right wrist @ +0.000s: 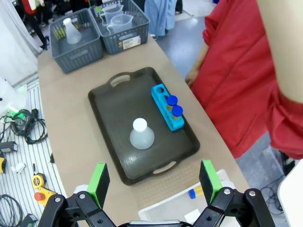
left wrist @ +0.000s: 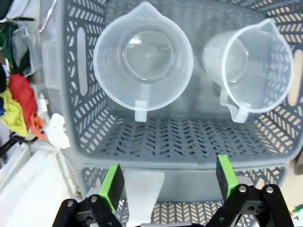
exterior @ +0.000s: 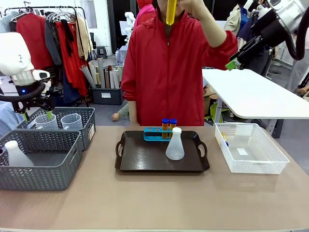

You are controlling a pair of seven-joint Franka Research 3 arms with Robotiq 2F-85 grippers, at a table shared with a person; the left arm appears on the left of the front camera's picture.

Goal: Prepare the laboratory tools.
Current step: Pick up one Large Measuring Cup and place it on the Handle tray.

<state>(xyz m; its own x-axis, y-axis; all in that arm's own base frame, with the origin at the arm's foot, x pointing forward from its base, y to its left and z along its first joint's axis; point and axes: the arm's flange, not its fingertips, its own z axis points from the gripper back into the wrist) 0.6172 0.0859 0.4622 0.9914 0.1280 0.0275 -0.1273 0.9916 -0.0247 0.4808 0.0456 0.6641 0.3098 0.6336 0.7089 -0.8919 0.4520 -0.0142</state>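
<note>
Looking down the left wrist camera, I see the left gripper [left wrist: 168, 182] with its jaws spread wide and nothing between them. It hangs above the far grey basket [left wrist: 180, 139], where one clear beaker [left wrist: 143, 61] and a second beaker [left wrist: 258, 66] stand upright side by side, apart from each other, handles turned toward my fingers.

From the front, this arm sits at the table's left end. The near grey basket [exterior: 43, 179], just in front of the far one, holds a translucent conical flask [exterior: 15, 155] standing upright.

At the table's middle lies the dark tray [exterior: 145, 166]. On it the blue tube rack [exterior: 153, 134] stands along the far edge with two orange tubes [exterior: 165, 124], blue-capped, upright in its right-hand end. Another flask [exterior: 175, 146] stands just in front of the rack.

The white basket [exterior: 270, 166] sits right of the tray, and a small blue-capped tube [exterior: 225, 141] lies against its left wall.

The right gripper [right wrist: 154, 182] is raised high over the table's right side, jaws wide apart and holding nothing.

Across the table the person's hand [exterior: 195, 6] holds a fourth tube [exterior: 171, 12] upright at head height.
</note>
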